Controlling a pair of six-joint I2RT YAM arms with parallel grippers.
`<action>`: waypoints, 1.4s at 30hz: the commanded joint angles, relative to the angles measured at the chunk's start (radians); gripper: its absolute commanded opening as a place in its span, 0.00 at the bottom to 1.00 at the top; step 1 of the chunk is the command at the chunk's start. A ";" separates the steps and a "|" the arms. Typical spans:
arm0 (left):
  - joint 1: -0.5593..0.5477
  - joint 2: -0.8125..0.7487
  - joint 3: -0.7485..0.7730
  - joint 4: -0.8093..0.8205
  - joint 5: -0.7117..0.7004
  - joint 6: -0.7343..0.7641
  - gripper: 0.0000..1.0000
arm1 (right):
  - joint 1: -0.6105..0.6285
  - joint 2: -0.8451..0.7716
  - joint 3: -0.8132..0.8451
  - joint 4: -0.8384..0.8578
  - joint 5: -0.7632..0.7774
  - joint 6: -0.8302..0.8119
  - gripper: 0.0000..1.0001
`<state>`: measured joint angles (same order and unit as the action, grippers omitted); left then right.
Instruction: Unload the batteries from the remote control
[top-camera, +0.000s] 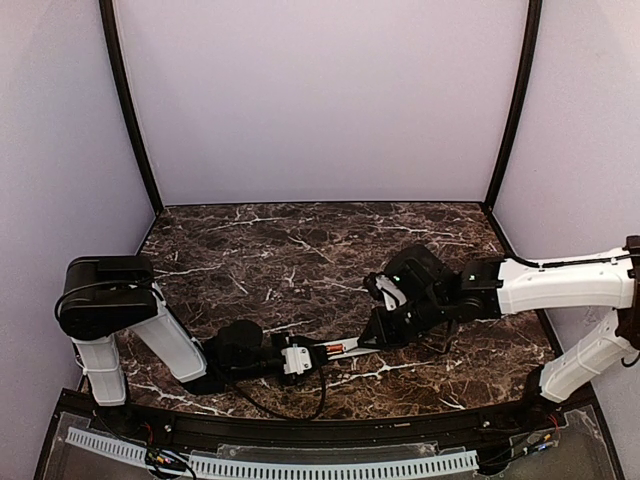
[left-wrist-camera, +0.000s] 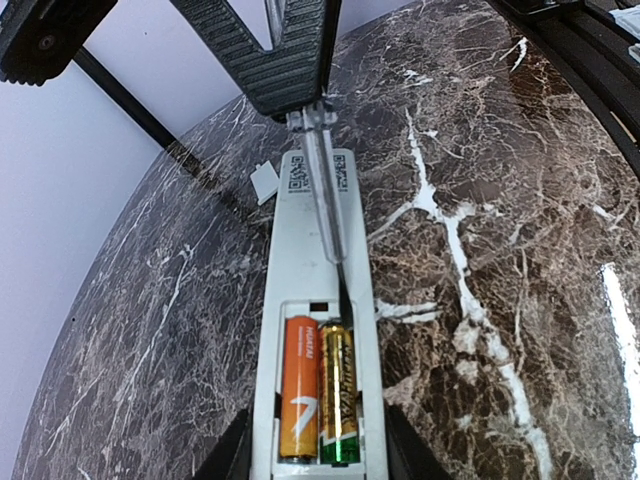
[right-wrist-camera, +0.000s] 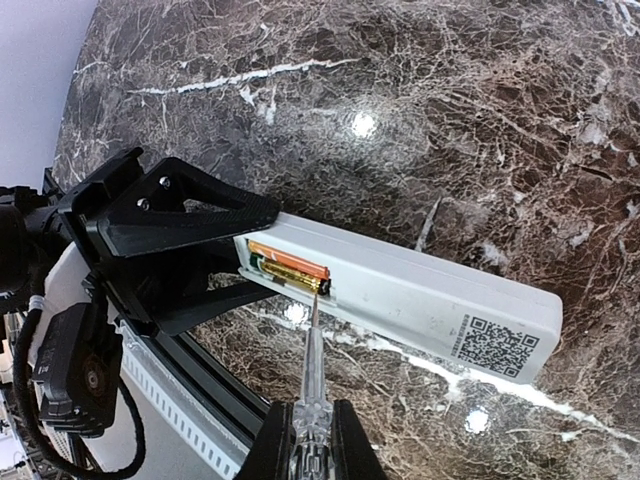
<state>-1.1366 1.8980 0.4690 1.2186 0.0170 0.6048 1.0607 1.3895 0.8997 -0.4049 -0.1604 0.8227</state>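
Note:
The white remote control (left-wrist-camera: 310, 270) lies back up with its battery recess open. My left gripper (left-wrist-camera: 318, 462) is shut on its near end; it also shows in the top view (top-camera: 298, 358). Two batteries sit side by side in the recess, an orange one (left-wrist-camera: 299, 395) and a gold-and-green one (left-wrist-camera: 338, 395). My right gripper (right-wrist-camera: 312, 440) is shut on a clear-handled screwdriver (right-wrist-camera: 312, 360). The screwdriver's thin tip rests at the far end of the gold battery (right-wrist-camera: 292, 281), beside the orange one (right-wrist-camera: 290, 262). In the top view the right gripper (top-camera: 385, 325) is at the remote's (top-camera: 340, 348) far end.
A small flat white cover piece (left-wrist-camera: 265, 182) lies on the dark marble table (left-wrist-camera: 480, 200) left of the remote's far end. A black rail and white perforated strip (top-camera: 300, 465) run along the table's near edge. Purple walls enclose the table.

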 joint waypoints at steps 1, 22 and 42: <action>0.003 0.002 0.013 0.010 0.005 -0.008 0.00 | 0.011 0.018 0.027 0.020 -0.003 -0.009 0.00; 0.003 0.002 0.018 -0.002 0.006 -0.005 0.00 | 0.012 -0.018 0.043 -0.037 0.036 -0.019 0.00; 0.003 -0.001 0.016 -0.005 0.004 -0.003 0.00 | 0.011 0.014 0.057 -0.070 0.048 -0.028 0.00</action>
<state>-1.1362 1.8984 0.4709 1.2163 0.0174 0.6052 1.0607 1.4048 0.9360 -0.4438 -0.1402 0.8013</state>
